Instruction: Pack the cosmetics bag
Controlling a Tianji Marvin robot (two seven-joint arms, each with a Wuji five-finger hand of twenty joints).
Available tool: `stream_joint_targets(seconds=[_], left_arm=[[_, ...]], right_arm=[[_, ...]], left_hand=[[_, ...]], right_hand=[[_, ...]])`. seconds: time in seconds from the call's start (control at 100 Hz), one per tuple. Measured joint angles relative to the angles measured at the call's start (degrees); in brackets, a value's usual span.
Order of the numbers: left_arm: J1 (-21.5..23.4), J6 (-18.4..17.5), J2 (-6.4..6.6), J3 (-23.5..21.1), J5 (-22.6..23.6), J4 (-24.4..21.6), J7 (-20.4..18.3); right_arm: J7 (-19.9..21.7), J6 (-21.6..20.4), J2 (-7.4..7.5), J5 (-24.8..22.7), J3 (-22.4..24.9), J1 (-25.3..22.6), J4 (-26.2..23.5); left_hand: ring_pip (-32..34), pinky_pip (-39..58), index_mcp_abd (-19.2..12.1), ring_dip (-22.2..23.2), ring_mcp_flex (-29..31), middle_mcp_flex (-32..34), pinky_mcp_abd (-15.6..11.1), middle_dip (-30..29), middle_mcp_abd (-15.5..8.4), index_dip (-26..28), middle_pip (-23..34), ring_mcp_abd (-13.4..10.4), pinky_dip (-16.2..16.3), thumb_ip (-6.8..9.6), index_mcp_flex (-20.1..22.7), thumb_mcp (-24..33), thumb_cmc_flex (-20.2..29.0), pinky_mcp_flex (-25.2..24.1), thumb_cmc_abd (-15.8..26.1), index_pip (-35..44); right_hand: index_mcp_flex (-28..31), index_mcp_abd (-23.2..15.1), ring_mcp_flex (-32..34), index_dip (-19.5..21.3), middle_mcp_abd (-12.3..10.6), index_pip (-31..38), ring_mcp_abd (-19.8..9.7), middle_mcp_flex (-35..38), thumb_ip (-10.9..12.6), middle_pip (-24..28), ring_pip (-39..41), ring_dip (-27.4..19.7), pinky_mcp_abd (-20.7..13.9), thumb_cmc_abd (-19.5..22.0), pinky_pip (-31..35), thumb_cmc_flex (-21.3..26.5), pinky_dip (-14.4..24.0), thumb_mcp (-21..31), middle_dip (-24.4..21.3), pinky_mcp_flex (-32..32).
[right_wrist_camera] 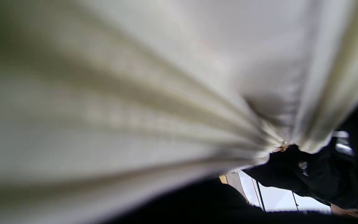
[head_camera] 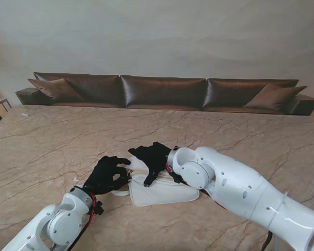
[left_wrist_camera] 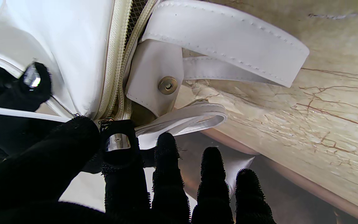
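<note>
The white cosmetics bag [head_camera: 165, 192] lies flat on the marble table, near me and at the middle. My left hand [head_camera: 109, 175] is at the bag's left end, where thumb and forefinger [left_wrist_camera: 117, 146] pinch the end of the cream zip [left_wrist_camera: 114, 71]. The bag's white strap [left_wrist_camera: 228, 40] and a brass snap [left_wrist_camera: 167, 85] lie just past the fingers. My right hand [head_camera: 153, 159] lies across the top of the bag with its fingers spread open, not yet holding it. The right wrist view is filled with blurred, gathered white fabric [right_wrist_camera: 135, 109]. No cosmetics show.
The marble table [head_camera: 68, 136] stretches far to both sides and away from me. A brown leather sofa [head_camera: 162, 91] with cushions runs along its far edge. My right forearm [head_camera: 240, 188] crosses the table's near right part.
</note>
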Motion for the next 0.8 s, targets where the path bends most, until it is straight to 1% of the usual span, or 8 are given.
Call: stream_joint_targets(seconds=[0.07, 0.15, 0.22, 0.34, 0.43, 0.49, 0.57, 0.8], left_arm=[[0.0, 0.0, -0.02, 0.0, 0.0, 0.0, 0.0], [0.1, 0.1, -0.03, 0.0, 0.0, 0.0, -0.1], [0.1, 0.2, -0.04, 0.0, 0.1, -0.2, -0.1], [0.3, 1.1, -0.06, 0.0, 0.6, -0.6, -0.5], [0.3, 1.6, -0.08, 0.1, 0.8, -0.7, -0.5], [0.2, 1.8, -0.10, 0.2, 0.8, -0.7, -0.6], [0.2, 1.9, -0.10, 0.2, 0.8, -0.6, -1.0], [0.1, 1.2, -0.16, -0.5, 0.4, -0.4, -2.1]], right_arm=[[-1.6, 0.0, -0.39, -1.2, -0.9, 0.2, 0.8], [-2.5, 0.0, -0.85, -1.2, -0.4, 0.0, 0.9], [-6.3, -1.3, -1.53, -1.6, 1.2, -1.1, 1.8], [-8.3, -4.6, -2.03, -1.6, 3.6, -3.1, 2.6], [-7.5, -6.5, -2.03, -0.4, 4.2, -3.1, 2.5], [-7.2, -7.9, -2.03, 0.6, 4.7, -3.3, 2.6], [-6.5, -9.1, -2.01, 2.0, 5.6, -3.7, 3.1], [-6.3, -11.7, -2.49, 8.4, 10.8, -6.5, 5.2]], left_hand=[[0.0, 0.0, 0.5, 0.0, 0.0, 1.0, 0.0, 0.7, 0.0, 0.0, 0.3, 0.0, 0.0, 0.00, 0.0, -0.6, 0.0, 0.0, 0.0, 0.0], [0.0, 0.0, 0.7, 0.0, 0.0, 1.0, 0.0, 0.6, 0.0, 0.0, 0.3, 0.0, 0.0, 0.00, 0.0, -0.8, 0.0, 0.0, 0.0, 0.0], [0.0, 0.0, 0.8, 0.0, 0.0, 1.1, 0.0, 0.9, 0.0, 0.0, 1.0, 0.0, 0.0, 0.00, -0.1, -0.8, 0.0, 0.0, 0.0, 0.0], [0.0, -0.4, -1.5, 0.0, 0.0, 2.9, 0.0, 1.9, 0.0, 0.0, 2.6, 0.0, -0.1, 0.00, -0.1, -1.0, 0.0, 0.0, 0.0, -0.1], [0.0, -1.2, -3.1, 0.0, 0.0, 2.0, 0.0, 1.0, 0.0, 0.0, 1.2, 0.0, -1.3, 0.00, -0.2, -1.9, 0.0, 0.0, 0.0, -1.1], [-0.4, -1.9, -3.8, 0.0, -0.1, 0.7, 0.0, 0.8, 0.0, -0.7, 0.3, 0.0, -2.8, -0.04, -0.7, -2.4, 0.0, 0.1, 0.0, -2.8], [-0.7, -2.7, -5.1, 0.0, -2.0, -1.4, 0.0, 0.7, 0.0, -2.9, -0.4, 0.0, -5.1, -0.13, -2.4, -3.2, -0.1, 0.2, 0.0, -5.4], [-1.9, -3.5, -6.9, 0.0, -3.1, -3.6, 0.0, 0.0, 0.0, -7.9, -1.6, 0.0, -9.1, -0.13, -7.7, -4.5, 0.1, 0.6, 0.0, -11.8]], right_hand=[[2.7, -5.1, 5.6, 11.3, -3.4, 8.8, -3.0, 4.1, 1.4, 7.2, 4.1, 3.7, -0.6, 1.8, 4.6, 2.1, 2.8, -1.8, 4.1, 3.7], [9.0, -13.2, 13.2, 14.9, -7.6, 19.8, -6.3, 15.3, 3.8, 10.7, 10.6, 8.8, -1.1, 6.2, 11.2, 7.0, 6.0, -3.6, 8.5, 11.0], [16.2, -20.2, 20.0, 14.7, -11.1, 28.5, -7.9, 27.5, 2.3, 12.7, 17.1, 12.4, -1.2, 6.1, 17.3, 9.1, 6.9, -3.5, 11.7, 17.1], [24.2, -21.2, 29.6, 9.2, -11.1, 30.9, -9.0, 39.9, -4.4, 12.9, 26.2, 16.1, -1.4, 2.5, 26.3, 15.8, 8.2, -2.6, 16.5, 24.8], [32.0, -24.3, 33.9, 13.3, -9.6, 31.0, -9.1, 45.7, -7.0, 13.7, 33.6, 19.1, -1.8, 0.9, 33.2, 21.5, 9.2, -2.6, 20.2, 29.5], [34.2, -24.7, 34.7, 21.3, -9.3, 31.0, -9.1, 47.3, -7.1, 15.2, 37.9, 21.0, -2.0, -0.3, 37.1, 22.5, 10.5, -2.6, 23.2, 31.9], [35.1, -24.9, 35.7, 26.9, -9.3, 31.0, -9.1, 48.0, -6.9, 18.1, 42.1, 23.9, -2.0, 0.1, 41.5, 22.6, 12.5, -2.6, 26.7, 35.0], [37.0, -25.2, 39.4, 33.1, -8.9, 31.0, -9.2, 51.1, -2.9, 22.6, 48.6, 29.6, 0.8, 0.5, 45.9, 22.6, 15.4, -2.6, 31.7, 41.5]])
